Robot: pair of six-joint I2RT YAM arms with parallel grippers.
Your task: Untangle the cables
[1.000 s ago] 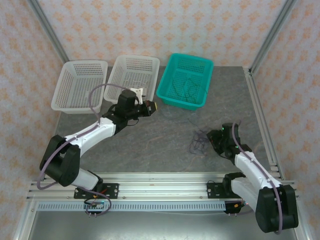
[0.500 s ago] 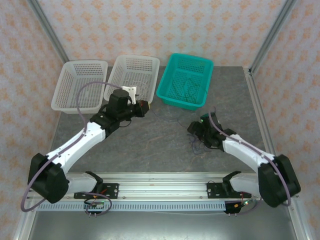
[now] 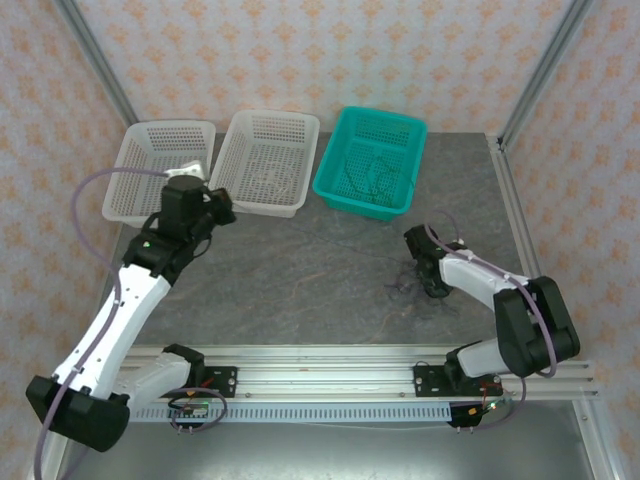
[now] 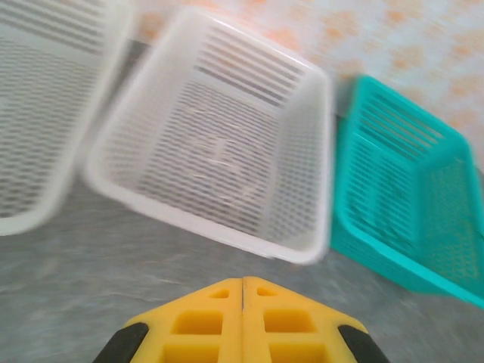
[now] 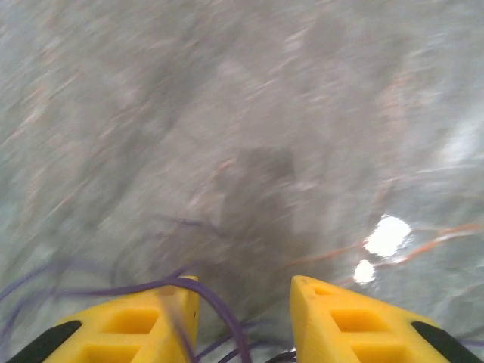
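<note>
A left white basket (image 3: 120, 175), middle white basket (image 4: 227, 238) and teal basket (image 3: 330, 160) line the worktop's (image 3: 300, 290) far side. The left end effector (image 4: 242, 281) is pressed together. Hair-thin purple cables (image 3: 404, 284) lie tangled under the spread right end effector (image 5: 246, 283).

3 cameras: 1 overhead, 2 on wrists.
Top looks down from behind the bases; left wrist faces the middle basket (image 4: 299, 189) at 12 o'clock; right wrist sits close over the cables (image 5: 128, 289); both show overhead.
</note>
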